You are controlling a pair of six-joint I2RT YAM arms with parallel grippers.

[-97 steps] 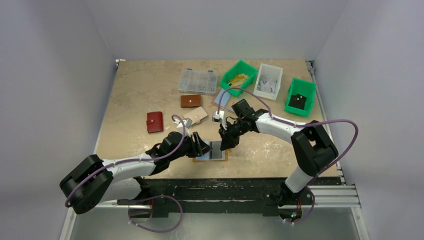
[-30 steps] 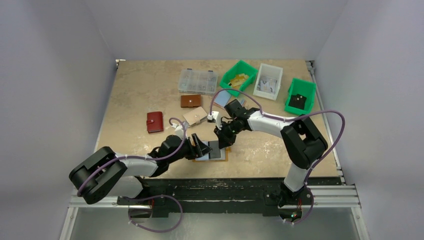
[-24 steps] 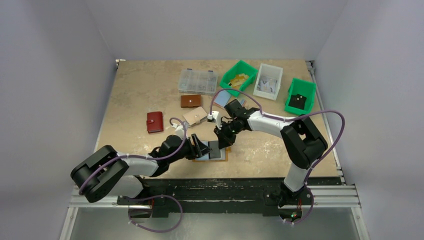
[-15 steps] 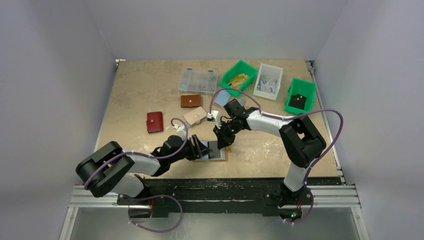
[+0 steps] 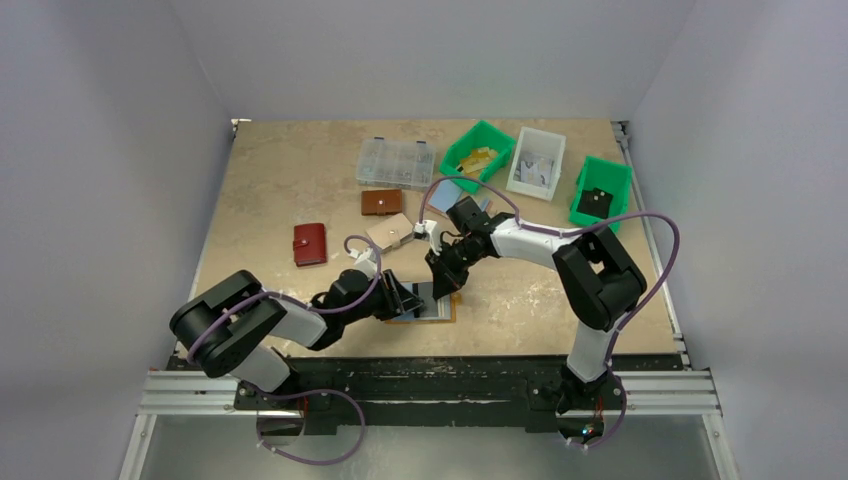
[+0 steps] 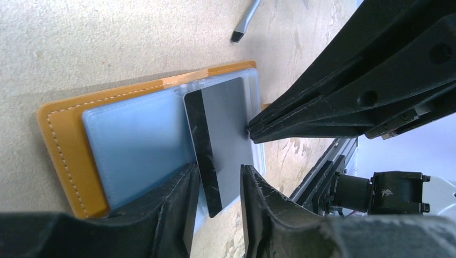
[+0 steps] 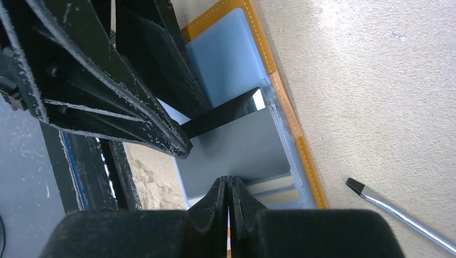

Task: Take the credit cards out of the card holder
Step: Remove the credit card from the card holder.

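Extraction at near edge

The beige desk [image 5: 280,180] offered open room toward its right edge. The mustard-yellow leather card holder [image 6: 59,140] lay open by the near edge's middle. The left gripper [image 6: 219,171] stood with fingers apart, straddling a silvery grey plastic credit card [image 6: 226,134]. The right gripper [image 7: 228,180] pinched its edge. Pulling flat along the slot seemed wisest.

A clear organizer [image 5: 397,161] sits toward the far side of the table [image 5: 270,170]. Just nearer than it lies a brown wallet [image 5: 381,202], then a tan wallet [image 5: 392,232]. A red wallet [image 5: 310,244] lies nearer and leftward. Rightward of the organizer stand a green bin [image 5: 497,133], a white bin [image 5: 542,131] and a second green bin [image 5: 608,164].
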